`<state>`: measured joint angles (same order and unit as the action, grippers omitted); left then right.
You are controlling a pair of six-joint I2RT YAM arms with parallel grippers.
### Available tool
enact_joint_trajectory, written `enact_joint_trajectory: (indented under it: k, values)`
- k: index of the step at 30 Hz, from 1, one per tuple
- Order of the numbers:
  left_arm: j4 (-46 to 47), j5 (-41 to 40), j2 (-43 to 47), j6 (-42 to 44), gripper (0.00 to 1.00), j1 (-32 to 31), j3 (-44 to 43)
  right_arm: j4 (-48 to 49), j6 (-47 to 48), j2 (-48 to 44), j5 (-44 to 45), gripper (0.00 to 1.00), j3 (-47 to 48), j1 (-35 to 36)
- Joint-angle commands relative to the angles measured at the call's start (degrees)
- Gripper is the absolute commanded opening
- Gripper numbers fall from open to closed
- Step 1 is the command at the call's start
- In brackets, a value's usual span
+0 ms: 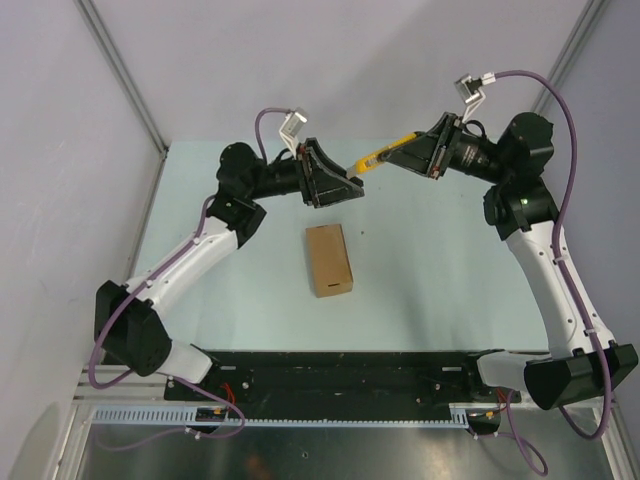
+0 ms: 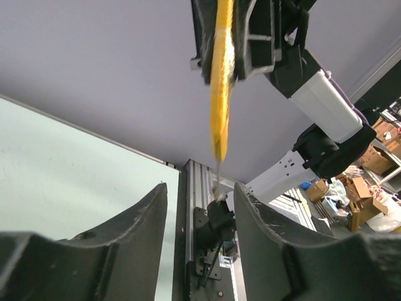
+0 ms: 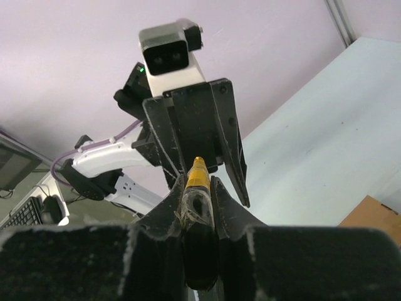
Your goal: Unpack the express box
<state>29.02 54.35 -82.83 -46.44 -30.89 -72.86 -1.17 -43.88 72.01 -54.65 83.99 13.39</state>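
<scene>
The express box (image 1: 328, 260), a small flat brown cardboard box, lies shut on the table's middle; one corner shows in the right wrist view (image 3: 376, 214). My right gripper (image 1: 408, 150) is shut on the yellow-and-black utility knife (image 1: 382, 158) and holds it in the air above the far table, tip pointing left. In its own view the right gripper (image 3: 199, 183) clamps the knife (image 3: 198, 179). My left gripper (image 1: 347, 186) is open and empty, facing the knife tip. In the left wrist view the knife (image 2: 220, 81) hangs just beyond the open left gripper (image 2: 199, 210).
The pale green table (image 1: 430, 290) is walled by grey panels at back and left. A black rail (image 1: 340, 375) with the arm bases runs along the near edge. Both arms hover over the far half, beyond the box.
</scene>
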Motion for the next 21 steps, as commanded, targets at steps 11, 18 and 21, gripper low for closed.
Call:
enact_joint_trajectory:
  k: [11,18,21]
  values:
    - [0.5,1.1,5.2,1.4,0.63,3.2,2.3,2.1,-1.4,-1.5,-0.3,0.0,0.8,-1.3]
    - [0.5,0.9,5.7,1.7,0.87,3.1,0.5,1.6,-0.4,-1.0,-0.5,0.0,0.8,-0.7]
    - [0.5,0.7,5.3,1.3,0.9,2.9,0.2,1.4,-0.2,-0.9,-0.6,0.0,0.7,-0.5]
